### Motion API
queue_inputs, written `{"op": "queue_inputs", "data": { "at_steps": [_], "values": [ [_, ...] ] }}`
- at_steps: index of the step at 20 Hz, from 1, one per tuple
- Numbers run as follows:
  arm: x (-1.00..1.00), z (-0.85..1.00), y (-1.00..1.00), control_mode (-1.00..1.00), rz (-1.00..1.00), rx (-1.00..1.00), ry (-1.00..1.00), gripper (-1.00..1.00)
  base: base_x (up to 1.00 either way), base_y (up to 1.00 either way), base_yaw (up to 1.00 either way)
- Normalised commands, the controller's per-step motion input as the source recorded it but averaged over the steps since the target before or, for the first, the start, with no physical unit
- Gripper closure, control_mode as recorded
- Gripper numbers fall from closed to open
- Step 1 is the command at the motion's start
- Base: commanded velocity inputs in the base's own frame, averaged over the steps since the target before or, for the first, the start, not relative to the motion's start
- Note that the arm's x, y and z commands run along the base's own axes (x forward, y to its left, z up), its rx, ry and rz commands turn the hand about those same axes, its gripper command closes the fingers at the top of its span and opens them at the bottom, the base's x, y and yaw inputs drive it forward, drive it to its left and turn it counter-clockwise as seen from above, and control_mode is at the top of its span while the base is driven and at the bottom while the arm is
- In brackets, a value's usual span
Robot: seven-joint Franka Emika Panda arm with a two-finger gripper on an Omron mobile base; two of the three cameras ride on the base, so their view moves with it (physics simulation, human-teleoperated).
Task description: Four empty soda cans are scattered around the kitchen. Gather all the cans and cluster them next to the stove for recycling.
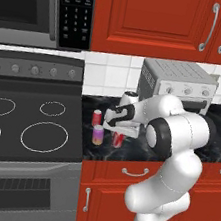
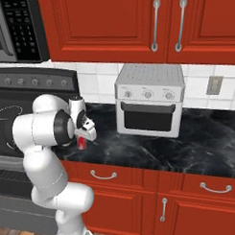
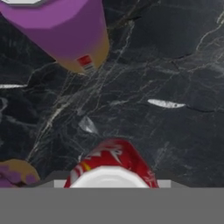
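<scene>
The stove sits at the left, with the black marbled tabletop running on beside it. Two soda cans already stand near its edge: a red can and a purple-pink can. A third red can is clamped upright in the closed fingers, low over the tabletop just beside them. I judge no can remains to fetch; the fourth is already beside the held one.
</scene>
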Motion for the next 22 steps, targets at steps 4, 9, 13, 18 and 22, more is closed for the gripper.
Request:
{"op": "queue_inputs", "data": {
  "at_steps": [4, 9, 13, 18, 22],
  "values": [
    [0.0, -0.25, 0.01, -1.0, 0.0, 0.0, 0.0, 1.0, 0.0, 0.0, 0.0],
    [-0.07, -0.28, 0.0, -1.0, 0.0, -0.02, 0.0, -1.0, 0.0, 0.0, 0.0],
    [-0.04, -0.2, 0.0, -1.0, 0.0, -0.03, 0.0, -1.0, 0.0, 0.0, 0.0],
    [-0.05, -0.11, 0.0, -1.0, 0.0, -0.01, 0.0, -1.0, 0.0, 0.0, 0.0],
    [-0.13, -0.07, -0.02, -1.0, 0.0, 0.0, 0.01, -1.0, 0.0, 0.0, 0.0]
  ]
}}
